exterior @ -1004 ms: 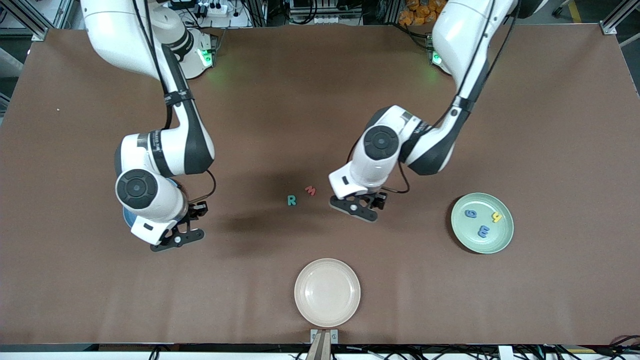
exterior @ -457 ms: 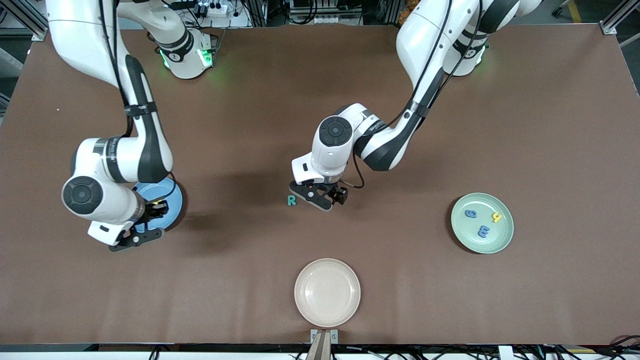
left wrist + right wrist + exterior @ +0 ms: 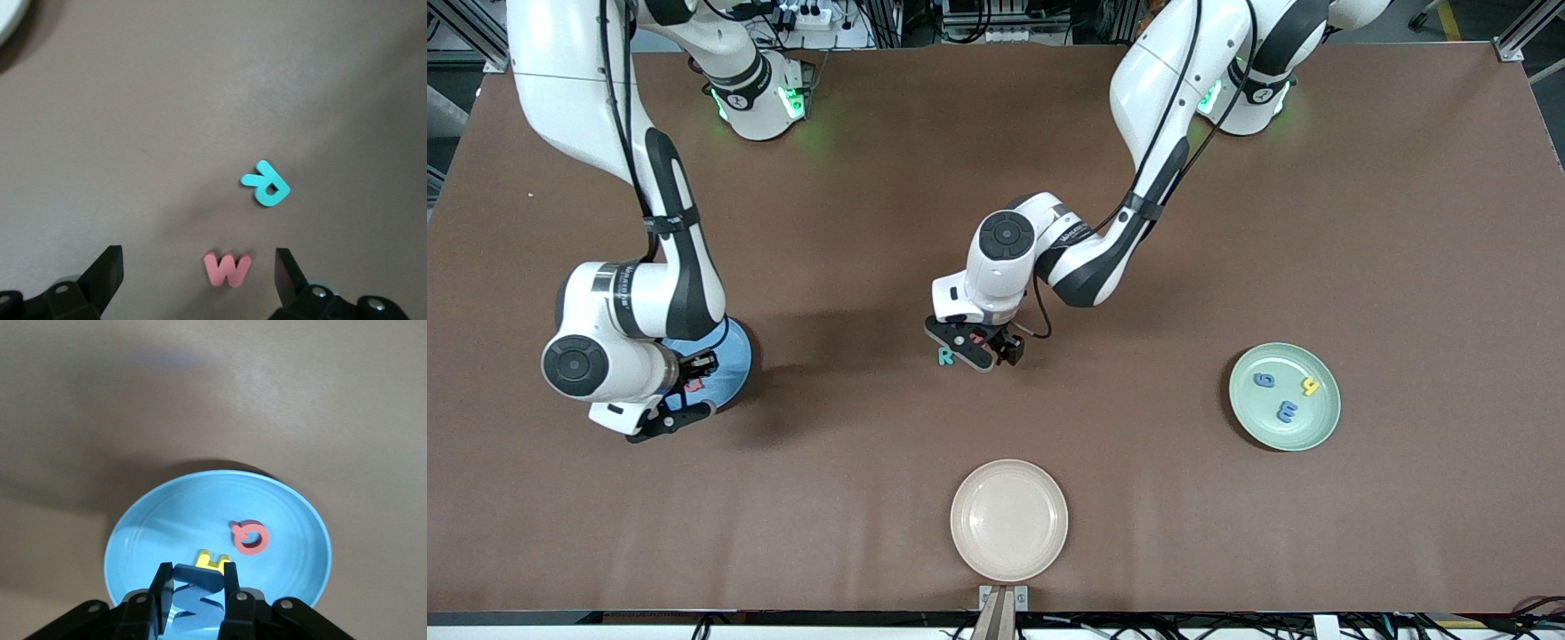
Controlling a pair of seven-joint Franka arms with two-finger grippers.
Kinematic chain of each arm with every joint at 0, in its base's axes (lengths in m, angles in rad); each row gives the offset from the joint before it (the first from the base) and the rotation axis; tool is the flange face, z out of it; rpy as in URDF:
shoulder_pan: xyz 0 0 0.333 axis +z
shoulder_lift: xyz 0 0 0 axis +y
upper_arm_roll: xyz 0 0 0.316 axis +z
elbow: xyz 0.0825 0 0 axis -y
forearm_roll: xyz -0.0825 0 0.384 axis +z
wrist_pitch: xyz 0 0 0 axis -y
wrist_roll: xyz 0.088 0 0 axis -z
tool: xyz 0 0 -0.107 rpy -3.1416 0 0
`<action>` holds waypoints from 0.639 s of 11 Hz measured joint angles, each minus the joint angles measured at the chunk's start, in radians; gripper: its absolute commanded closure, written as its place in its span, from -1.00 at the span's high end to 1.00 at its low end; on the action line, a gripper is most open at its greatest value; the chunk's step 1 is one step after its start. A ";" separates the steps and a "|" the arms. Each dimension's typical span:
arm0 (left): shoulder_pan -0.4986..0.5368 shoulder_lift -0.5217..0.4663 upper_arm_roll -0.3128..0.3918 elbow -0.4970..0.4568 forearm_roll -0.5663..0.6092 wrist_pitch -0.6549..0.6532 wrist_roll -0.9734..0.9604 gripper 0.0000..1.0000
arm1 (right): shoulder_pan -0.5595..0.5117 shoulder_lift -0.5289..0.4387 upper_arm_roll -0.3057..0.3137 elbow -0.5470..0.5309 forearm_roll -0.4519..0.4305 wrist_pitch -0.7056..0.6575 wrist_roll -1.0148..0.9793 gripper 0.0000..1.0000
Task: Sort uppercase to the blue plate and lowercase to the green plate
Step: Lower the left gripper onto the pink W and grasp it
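My right gripper (image 3: 195, 588) is shut on the blue W (image 3: 198, 597), held upright just above the blue plate (image 3: 153, 520). A red-pink Q (image 3: 249, 537) and a yellow H (image 3: 212, 560) lie in that plate (image 3: 727, 360). At mid-table my left gripper (image 3: 198, 273) hangs open, low over the red m (image 3: 227, 269), which lies flat between its fingers and touches neither. The teal R (image 3: 266, 183) lies close beside the m (image 3: 945, 357). The green plate (image 3: 1320, 431), toward the left arm's end, holds a blue g (image 3: 1264, 380), a yellow hooked letter (image 3: 1310, 386) and a blue m (image 3: 1287, 412).
A cream-white plate (image 3: 1008, 520) with nothing in it sits close to the table's front edge, nearer the front camera than the R. The right arm's elbow and wrist hang over part of the blue plate. Brown tabletop surrounds all three plates.
The left gripper has swung toward the right arm's end and now stands over the red m. The right arm has carried the blue W sideways to above the blue plate, uncovering part of it.
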 measured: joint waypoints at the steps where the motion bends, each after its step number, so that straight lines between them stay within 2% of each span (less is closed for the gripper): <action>1: -0.006 0.007 0.000 0.003 0.000 0.000 0.000 1.00 | 0.005 0.000 0.005 0.000 0.001 0.000 0.000 -1.00; 2: -0.010 0.013 -0.001 0.004 0.000 0.000 0.000 1.00 | 0.009 0.000 0.010 0.000 0.010 -0.001 0.001 -0.36; 3: -0.016 0.021 -0.002 0.004 0.000 0.000 0.000 1.00 | 0.010 0.000 0.013 0.000 0.024 -0.001 0.001 0.99; 7: -0.026 0.052 -0.008 0.015 -0.007 -0.071 0.000 1.00 | 0.008 0.000 0.013 0.000 0.052 0.000 0.001 1.00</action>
